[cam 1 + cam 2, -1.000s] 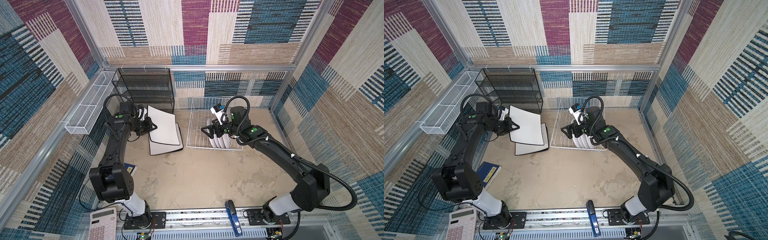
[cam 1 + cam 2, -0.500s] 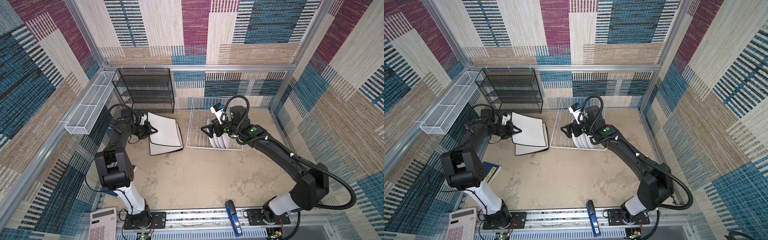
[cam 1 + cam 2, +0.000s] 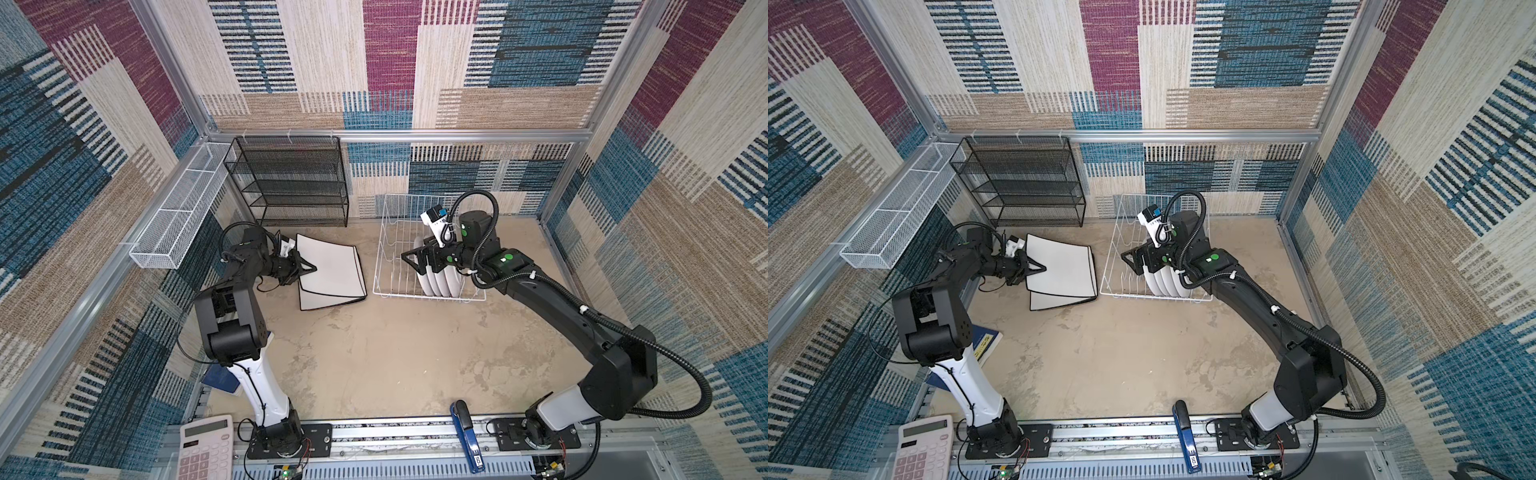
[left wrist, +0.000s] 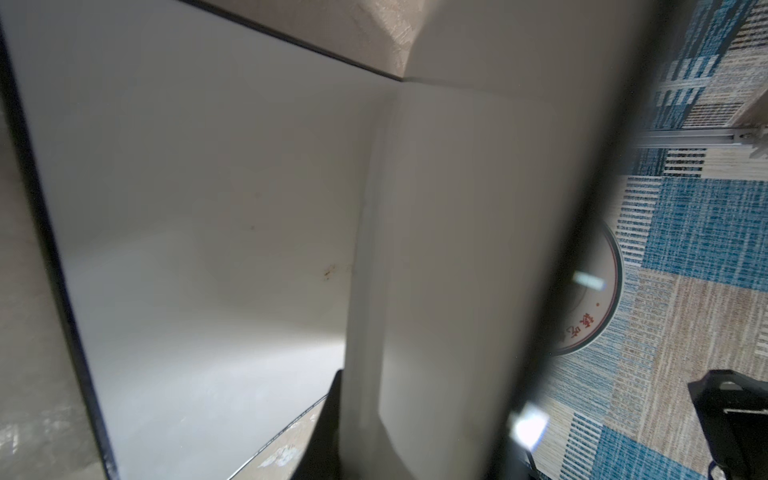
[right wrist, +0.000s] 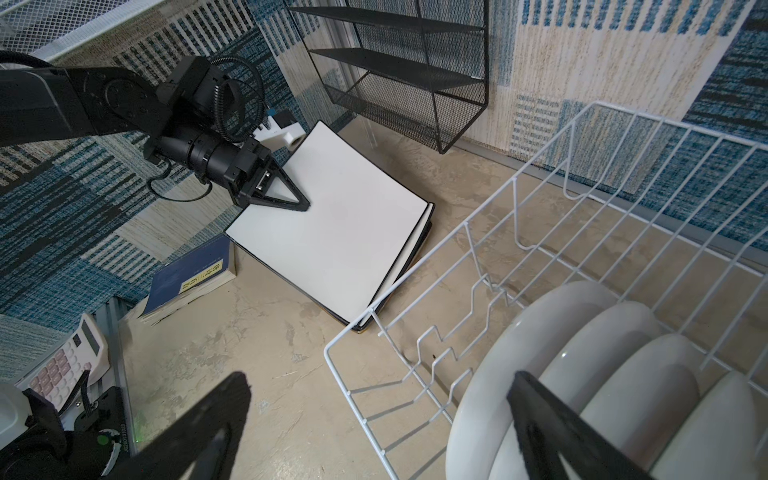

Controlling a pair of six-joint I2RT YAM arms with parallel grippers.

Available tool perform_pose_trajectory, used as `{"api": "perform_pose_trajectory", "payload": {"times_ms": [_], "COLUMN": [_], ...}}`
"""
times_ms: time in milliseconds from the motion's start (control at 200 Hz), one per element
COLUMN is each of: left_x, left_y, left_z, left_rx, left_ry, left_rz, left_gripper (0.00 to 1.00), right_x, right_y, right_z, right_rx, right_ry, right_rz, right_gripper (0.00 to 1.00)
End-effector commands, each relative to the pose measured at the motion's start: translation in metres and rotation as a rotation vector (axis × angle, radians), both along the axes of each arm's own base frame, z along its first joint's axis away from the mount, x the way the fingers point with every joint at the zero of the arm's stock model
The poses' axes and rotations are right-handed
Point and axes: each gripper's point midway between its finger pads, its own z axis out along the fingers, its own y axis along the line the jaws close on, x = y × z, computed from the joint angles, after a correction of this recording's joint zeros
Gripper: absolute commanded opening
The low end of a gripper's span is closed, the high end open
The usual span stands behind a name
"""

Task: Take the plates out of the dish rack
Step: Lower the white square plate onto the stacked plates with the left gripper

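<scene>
left fingers point(image 5: 286, 204), clamped on the edge of a square plate point(image 3: 336, 266), tilt it over the plate stack point(image 3: 326, 301) just beside the dish rack point(image 3: 377, 266), likely to lay it flat, while right fingers point(image 5: 540, 411) gape empty over round plates point(image 3: 442, 284) upright inside the dish rack, poised for one.

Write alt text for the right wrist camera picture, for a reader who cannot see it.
The left gripper pinches the edge of a square white plate, tilted above a second square plate on the table. Nearest the camera, round white plates stand upright in a white wire dish rack, with the right gripper open beside them.
</scene>
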Motion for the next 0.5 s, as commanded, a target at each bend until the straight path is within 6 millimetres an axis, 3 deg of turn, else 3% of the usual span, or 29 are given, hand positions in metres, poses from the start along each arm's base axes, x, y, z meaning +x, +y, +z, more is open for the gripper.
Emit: {"api": "perform_pose_trajectory", "payload": {"times_ms": [0,80,270,496], "left_x": [0.008,0.007,0.006,0.004], "left_y": [-0.005,-0.001,0.007,0.013], "left_z": [0.012,0.005,-0.007,-0.02], "left_rx": [-0.049,-0.051,-0.044,-0.028], "left_ry": [-0.104,-0.088,-0.058,-0.024], "left_rz": [-0.061,-0.052,-0.034,-0.029], "left_gripper": [0.0,0.0,0.2,0.29], "right_x": [0.003,0.003,0.001,-0.003], "right_y": [0.002,0.003,0.003,-0.002], "right_z": [0.005,0.005,0.007,0.013], "right_rx": [0.012,0.013,0.014,0.02], "right_ry": [-0.005,0.0,-0.002,-0.022], "right_rz": [-0.005,-0.004,-0.006,-0.014], "right_gripper": [0.99,0.99,0.99,0.99]}}
